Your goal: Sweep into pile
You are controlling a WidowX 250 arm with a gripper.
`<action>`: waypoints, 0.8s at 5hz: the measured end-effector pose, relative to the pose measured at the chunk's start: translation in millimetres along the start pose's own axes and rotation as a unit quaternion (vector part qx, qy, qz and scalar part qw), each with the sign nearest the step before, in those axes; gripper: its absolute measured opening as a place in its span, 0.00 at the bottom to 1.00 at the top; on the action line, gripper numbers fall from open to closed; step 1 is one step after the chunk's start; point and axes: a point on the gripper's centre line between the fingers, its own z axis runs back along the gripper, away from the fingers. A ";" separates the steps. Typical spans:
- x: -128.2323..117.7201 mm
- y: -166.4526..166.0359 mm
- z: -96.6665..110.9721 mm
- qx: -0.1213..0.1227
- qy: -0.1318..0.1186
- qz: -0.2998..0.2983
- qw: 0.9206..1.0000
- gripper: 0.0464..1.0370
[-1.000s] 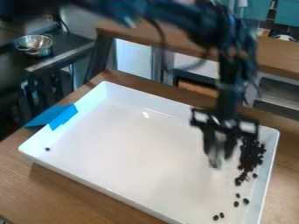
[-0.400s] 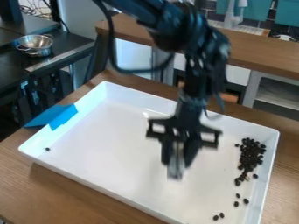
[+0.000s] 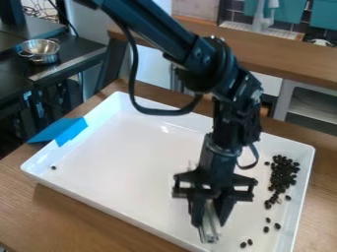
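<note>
Item: one black robot arm (image 3: 227,81), entered from the top edge of the view, with a black cable (image 3: 164,112) looped along it. Its tool (image 3: 209,219) hung low over the near part of the tray, left of the dark beans as seen in the view.

State of tool: closed on an upright, slightly tilted pale strip (image 3: 210,229), gripped between its two fingers; the strip's lower end stood out below them, near the tray's near wall. Whether it touched the tray floor could not be told.

Item: dark beans (image 3: 283,173), many, heaped inside the tray beside its right-hand wall. The heap was uneven and narrowed toward the near side. Several loose ones lay below it, including two side by side (image 3: 247,243) near the near right corner. One single bean (image 3: 53,168) lay well apart, near the left-hand corner.

Item: one white rectangular tray (image 3: 125,162), shallow, with raised walls, set on a brown wooden counter (image 3: 72,211). Blue tape (image 3: 71,132) was stuck over its left-hand wall.

Background: one metal bowl (image 3: 39,49) on a dark surface (image 3: 72,55), upper left; a second wooden surface (image 3: 289,56) beyond the tray.
</note>
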 end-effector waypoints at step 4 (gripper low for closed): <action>-3.0 -16.6 -24.0 -0.056 -0.002 0.050 0.997 0.34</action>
